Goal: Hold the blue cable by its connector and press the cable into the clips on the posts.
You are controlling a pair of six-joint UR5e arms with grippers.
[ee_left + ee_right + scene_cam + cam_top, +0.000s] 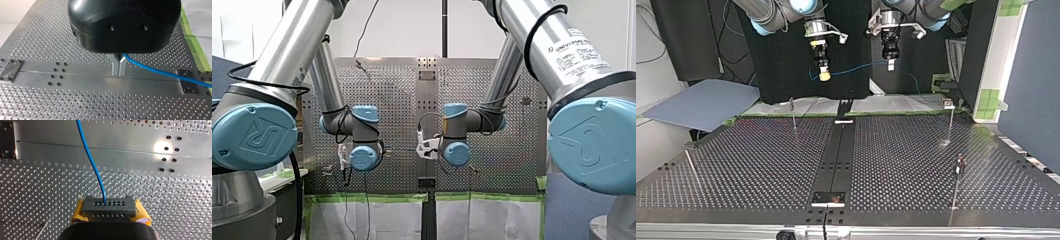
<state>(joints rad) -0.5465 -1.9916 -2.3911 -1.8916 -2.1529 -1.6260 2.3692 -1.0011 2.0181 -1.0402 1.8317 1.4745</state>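
Clamping connector [109,206], right end effector [110,213]: wrist view only

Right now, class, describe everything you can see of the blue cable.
The cable is thin, blue, smooth-jacketed and flexible-looking. One end enters a dark grey connector with rows of small holes, clamped between my right fingers, which have yellow pads. Further along, my left fingers, bare metal, pinch it. Between them it hangs in a slight sag above the table, clear of the posts.
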